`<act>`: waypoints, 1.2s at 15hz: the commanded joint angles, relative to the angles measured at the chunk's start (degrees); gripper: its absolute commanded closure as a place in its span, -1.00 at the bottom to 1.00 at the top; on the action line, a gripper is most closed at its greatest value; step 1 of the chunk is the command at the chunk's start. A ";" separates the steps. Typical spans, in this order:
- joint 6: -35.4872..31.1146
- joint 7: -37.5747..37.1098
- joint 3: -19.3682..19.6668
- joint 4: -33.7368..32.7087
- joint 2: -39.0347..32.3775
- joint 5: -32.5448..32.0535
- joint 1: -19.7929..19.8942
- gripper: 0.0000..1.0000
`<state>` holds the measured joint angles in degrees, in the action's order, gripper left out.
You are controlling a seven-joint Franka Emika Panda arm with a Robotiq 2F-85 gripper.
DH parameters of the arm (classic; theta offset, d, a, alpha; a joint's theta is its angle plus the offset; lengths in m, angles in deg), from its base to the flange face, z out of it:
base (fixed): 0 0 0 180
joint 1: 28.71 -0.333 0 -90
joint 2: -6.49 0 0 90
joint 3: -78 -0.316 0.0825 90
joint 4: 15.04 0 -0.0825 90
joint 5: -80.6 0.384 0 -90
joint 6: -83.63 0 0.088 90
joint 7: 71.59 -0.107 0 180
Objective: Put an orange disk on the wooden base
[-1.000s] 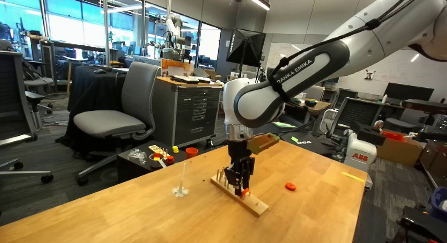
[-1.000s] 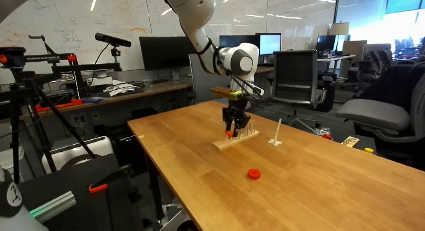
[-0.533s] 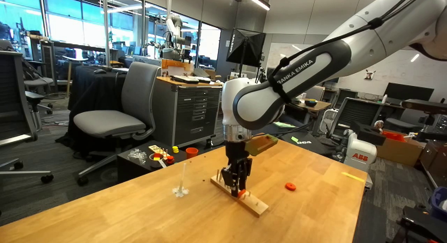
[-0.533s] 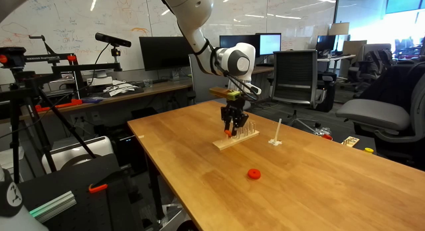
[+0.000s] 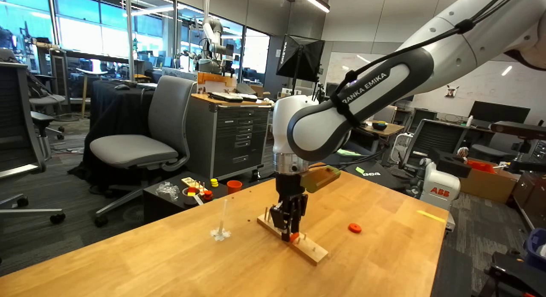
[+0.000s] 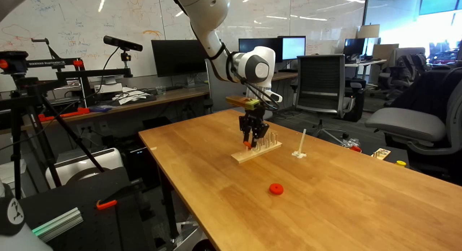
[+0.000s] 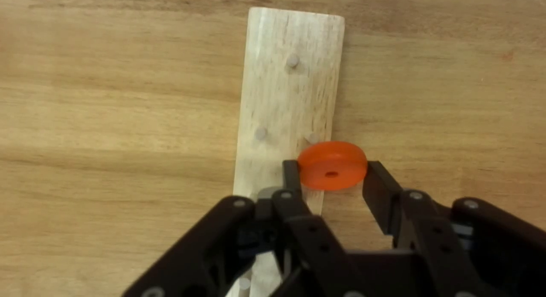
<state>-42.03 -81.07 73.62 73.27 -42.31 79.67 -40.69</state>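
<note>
Fingers (image 7: 379,192): gripping orange disk (image 7: 332,160) by opposite edges | Place: tilted over wooden base (image 7: 277,92), near a peg (image 7: 312,138), not threaded | Risk: released off-centre, it may roll away; pushed crooked, jam

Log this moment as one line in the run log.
Gripper: holding orange disk, tilted, at wooden base | pegs: none seen through disk's hole | base contact: unclear | second orange disk: lying on table
</note>
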 commanded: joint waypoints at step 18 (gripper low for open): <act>-6.83 0.68 0.63 10.53 5.98 -0.19 0.80 0.65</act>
<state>-47.02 -81.01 74.11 79.42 -39.17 79.67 -39.85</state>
